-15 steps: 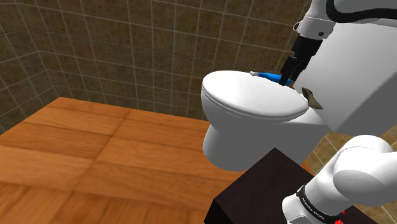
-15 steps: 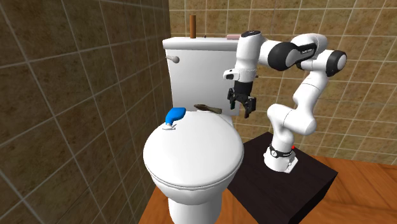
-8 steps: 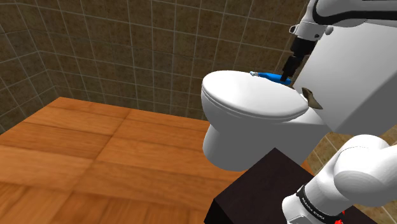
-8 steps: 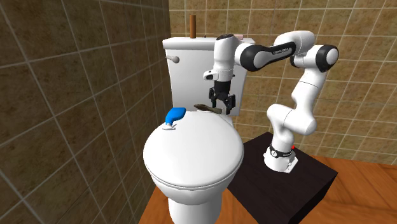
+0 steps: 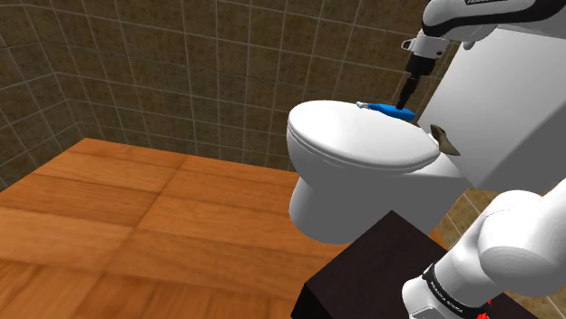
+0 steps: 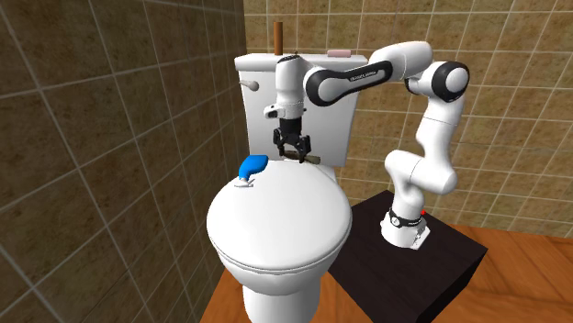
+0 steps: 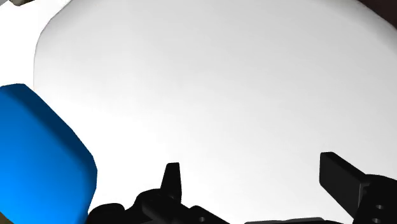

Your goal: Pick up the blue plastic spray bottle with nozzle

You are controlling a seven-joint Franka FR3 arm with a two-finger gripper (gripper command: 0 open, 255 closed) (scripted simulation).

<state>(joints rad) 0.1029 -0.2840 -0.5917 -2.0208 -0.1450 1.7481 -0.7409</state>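
Black fingers (image 7: 343,181) stand well apart on the claw (image 6: 294,155), which has hold of nothing as it hangs pointing down over the back edge of a closed white toilet lid (image 6: 275,225); in the wrist view, bare lid lies between the two fingers. Just beside the claw, toward the second exterior view's left and not touching it, the blue spray bottle (image 6: 252,166) lies at the lid's back edge, its pale nozzle (image 6: 243,183) turned toward the lid's front. In the wrist view the bottle sits outside the fingers, off to one side of them. A small brown object (image 6: 315,159) rests behind the claw, on the ledge at the foot of the white tank (image 6: 262,105). On the tank's top stand a brown upright stick (image 6: 277,37) and a low pink item (image 6: 335,53). The white arm (image 6: 367,73) arches over from a black stand (image 6: 432,271) beside the toilet, on a wood floor (image 5: 109,217) enclosed by brown tiled walls (image 5: 181,54).
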